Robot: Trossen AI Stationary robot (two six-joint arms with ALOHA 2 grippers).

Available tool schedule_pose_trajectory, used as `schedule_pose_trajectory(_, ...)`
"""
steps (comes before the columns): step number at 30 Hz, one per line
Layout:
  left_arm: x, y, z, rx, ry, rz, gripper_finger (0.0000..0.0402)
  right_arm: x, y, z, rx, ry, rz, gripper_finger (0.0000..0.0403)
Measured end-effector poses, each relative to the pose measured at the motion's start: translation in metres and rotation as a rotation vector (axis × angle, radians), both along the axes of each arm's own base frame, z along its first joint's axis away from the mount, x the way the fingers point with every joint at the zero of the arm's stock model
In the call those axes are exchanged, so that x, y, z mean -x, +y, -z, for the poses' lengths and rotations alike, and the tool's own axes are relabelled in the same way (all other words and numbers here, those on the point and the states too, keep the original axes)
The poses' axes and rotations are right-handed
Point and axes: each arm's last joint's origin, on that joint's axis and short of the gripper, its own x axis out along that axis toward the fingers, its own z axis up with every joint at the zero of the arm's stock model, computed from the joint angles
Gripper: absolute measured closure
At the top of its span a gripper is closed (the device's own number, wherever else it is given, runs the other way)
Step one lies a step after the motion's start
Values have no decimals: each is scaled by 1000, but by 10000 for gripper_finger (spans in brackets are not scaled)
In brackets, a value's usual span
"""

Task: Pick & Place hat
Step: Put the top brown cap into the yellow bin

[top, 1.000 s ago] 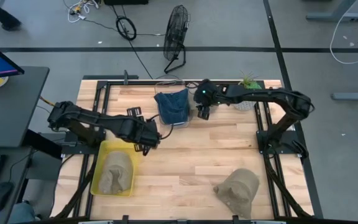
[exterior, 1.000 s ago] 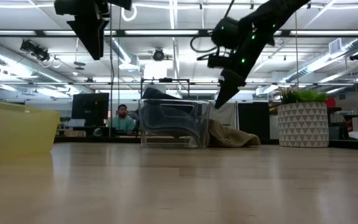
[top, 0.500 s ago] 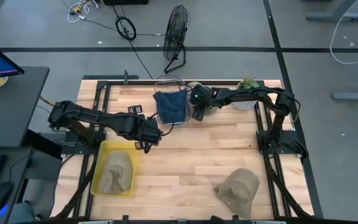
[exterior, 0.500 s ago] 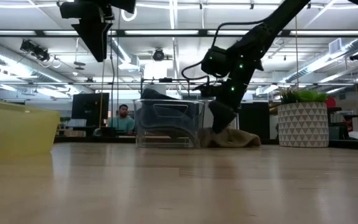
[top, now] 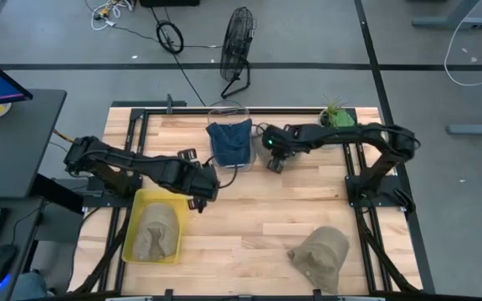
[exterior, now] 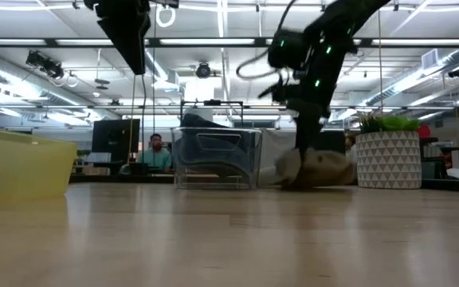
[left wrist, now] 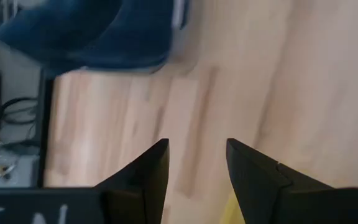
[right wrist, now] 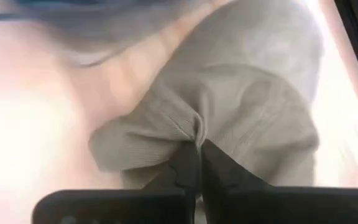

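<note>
Right wrist view shows the right jaws (right wrist: 194,163) pinched shut on a fold of a tan hat (right wrist: 229,118), the cloth bunched up between the two dark fingers. In the low view this hat (exterior: 319,169) hangs in a lump from those jaws, its underside at or just above the counter (exterior: 237,239), between a clear bin (exterior: 216,159) and a white patterned planter (exterior: 387,159). From above, the right jaws (top: 275,159) sit near the counter's far edge, just beside the clear bin, which holds a blue cloth item (top: 231,140); the gripped hat is hidden under the arm there. The planter (top: 335,117) stands at the far right corner. The left jaws (left wrist: 194,165) are parted with nothing between them, above bare wood; in the high view they (top: 202,197) hover near the far corner of a yellow tray (top: 135,216) at the near left corner, in which a second tan hat (top: 156,231) lies. A third tan hat (top: 320,255) rests near the near edge, toward the right. A person sits far behind the counter in the low view. No writing can be read.
</note>
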Motion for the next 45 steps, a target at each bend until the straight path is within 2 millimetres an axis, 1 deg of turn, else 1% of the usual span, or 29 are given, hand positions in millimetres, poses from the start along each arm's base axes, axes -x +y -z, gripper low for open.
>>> schedule_pose_trajectory(5,-12,-17,-4,51,-172,24,237,7,50,-33,-28,-114,-39,394)
schedule_pose_trajectory(8,-22,-28,-8,88,-299,52,237,7,78,-44,-49,-181,-87,396)
schedule_pose_trajectory(13,-38,-39,-14,100,-444,141,237,2,122,-42,-91,-230,-167,396)
schedule_pose_trajectory(17,-49,-40,-9,92,-477,166,237,-3,153,-37,-115,-261,-247,396)
schedule_pose_trajectory(20,-61,-43,8,90,-446,162,237,-7,175,-36,-129,-318,-314,396)
schedule_pose_trajectory(23,-75,-49,28,90,-427,176,237,-10,190,-34,-141,-369,-362,396)
schedule_pose_trajectory(27,-92,-60,54,116,-404,226,237,-11,199,-30,-136,-367,-402,396)
schedule_pose_trajectory(31,-100,-69,67,143,-415,254,237,-13,202,-22,-130,-334,-415,396)
schedule_pose_trajectory(34,-102,-74,70,141,-424,278,237,-15,203,-17,-109,-316,-446,396)
schedule_pose_trajectory(37,-103,-77,68,148,-450,289,237,-18,203,-14,-89,-317,-483,396)
schedule_pose_trajectory(42,-105,-76,67,150,-468,276,237,-24,205,-16,-67,-377,-531,396)
schedule_pose_trajectory(45,-104,-71,67,164,-460,234,237,-25,205,-17,-61,-391,-541,396)
